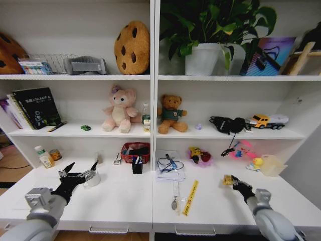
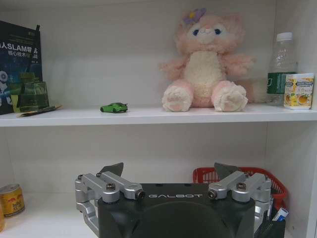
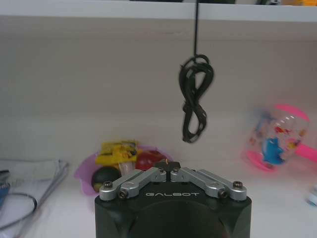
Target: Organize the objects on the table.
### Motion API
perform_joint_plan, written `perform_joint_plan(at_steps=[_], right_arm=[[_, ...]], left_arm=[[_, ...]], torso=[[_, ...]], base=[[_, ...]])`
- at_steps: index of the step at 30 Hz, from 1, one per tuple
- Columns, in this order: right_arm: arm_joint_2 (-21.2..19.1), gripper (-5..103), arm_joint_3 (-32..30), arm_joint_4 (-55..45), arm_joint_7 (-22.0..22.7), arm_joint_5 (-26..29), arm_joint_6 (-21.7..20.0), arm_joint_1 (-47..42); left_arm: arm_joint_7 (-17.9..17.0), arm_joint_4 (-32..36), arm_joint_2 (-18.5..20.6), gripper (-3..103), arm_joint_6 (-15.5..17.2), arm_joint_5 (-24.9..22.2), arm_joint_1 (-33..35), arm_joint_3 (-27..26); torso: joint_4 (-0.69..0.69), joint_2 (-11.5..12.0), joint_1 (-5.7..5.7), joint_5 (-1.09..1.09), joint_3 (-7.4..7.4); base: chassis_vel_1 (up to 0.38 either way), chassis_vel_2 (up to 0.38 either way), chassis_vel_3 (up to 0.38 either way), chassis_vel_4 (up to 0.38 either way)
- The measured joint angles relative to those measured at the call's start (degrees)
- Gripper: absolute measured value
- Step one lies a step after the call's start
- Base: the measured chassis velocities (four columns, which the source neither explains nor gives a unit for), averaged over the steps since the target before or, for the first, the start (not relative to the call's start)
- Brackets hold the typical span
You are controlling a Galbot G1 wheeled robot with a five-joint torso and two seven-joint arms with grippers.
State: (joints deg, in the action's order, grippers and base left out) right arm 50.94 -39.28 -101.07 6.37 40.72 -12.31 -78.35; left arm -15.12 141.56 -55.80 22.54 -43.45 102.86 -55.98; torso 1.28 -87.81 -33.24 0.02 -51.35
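The left gripper (image 1: 80,171) hovered over the near-left part of the white table (image 1: 125,201) with its jaws spread wide and nothing in them, just beside a small white roll (image 1: 94,179). The right gripper (image 1: 235,183) sat low over the right side of the table, jaws pinched tight together, with a small yellowish thing (image 1: 228,178) right at its tips; whether it was actually pinched or just lying there was hard to call, since the right wrist view only showed a tiny sliver between the closed tips. If it was held, that grip looked thin and it could probably slip out on any quick swing. The tiny green toy car (image 2: 114,107) was parked on the middle shelf, left of the pink plush (image 2: 205,64), well above the open left jaws, so a reach up there risked bumping the shelf edge or knocking the car farther back. Loose stuff stayed on the table: a yellow ruler (image 1: 190,197), a folder with a cable on it (image 1: 169,165), a red basket (image 1: 135,150) at the back. The black cable (image 3: 194,99) dangling from the shelf above could snag the right arm if it rose. The basket's contents and the pen holder's were too cluttered to sort out.
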Motion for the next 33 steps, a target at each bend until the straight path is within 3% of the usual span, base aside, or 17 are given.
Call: perform_joint_plan(at_steps=[3,12,21,26,28,33], right_arm=[[-0.3,0,1.4,1.1,0.0,0.1,0.2,2.0],[0.6,0,14.9,17.6,-1.3,-2.5,3.4,23.3],[3.7,-3,20.8,25.6,-2.3,-5.9,7.3,28.1],[3.9,18,20.9,27.1,-2.0,-8.0,8.6,28.6],[3.8,18,20.7,26.6,-1.6,-8.0,8.7,28.2],[1.3,39,15.4,17.5,0.6,-8.0,9.4,21.0]], left_arm=[[0.0,0.0,0.0,100,0.0,0.0,0.0,0.0],[0.0,0.0,0.0,100,0.0,0.0,0.0,0.0],[0.0,0.0,0.0,100,0.0,0.0,0.0,0.0],[0.0,0.0,0.0,100,0.0,0.0,0.0,0.0],[0.0,0.0,0.0,100,0.0,0.0,0.0,0.0],[0.0,0.0,0.0,100,0.0,0.0,0.0,0.0]], torso=[[0.01,0.0,0.0,0.0,0.0],[0.0,0.0,-0.01,0.01,-0.01],[0.02,0.0,-0.01,-0.01,0.0],[0.01,0.0,-0.01,-0.02,0.0],[0.01,0.0,-0.01,-0.02,0.0],[0.01,0.0,-0.01,-0.01,0.0]], base=[[0.0,0.0,0.0,0.0],[0.0,0.0,0.0,0.0],[0.0,0.0,0.0,0.0],[0.0,0.0,0.0,0.0],[0.0,0.0,0.0,0.0],[0.0,0.0,0.0,0.0]])
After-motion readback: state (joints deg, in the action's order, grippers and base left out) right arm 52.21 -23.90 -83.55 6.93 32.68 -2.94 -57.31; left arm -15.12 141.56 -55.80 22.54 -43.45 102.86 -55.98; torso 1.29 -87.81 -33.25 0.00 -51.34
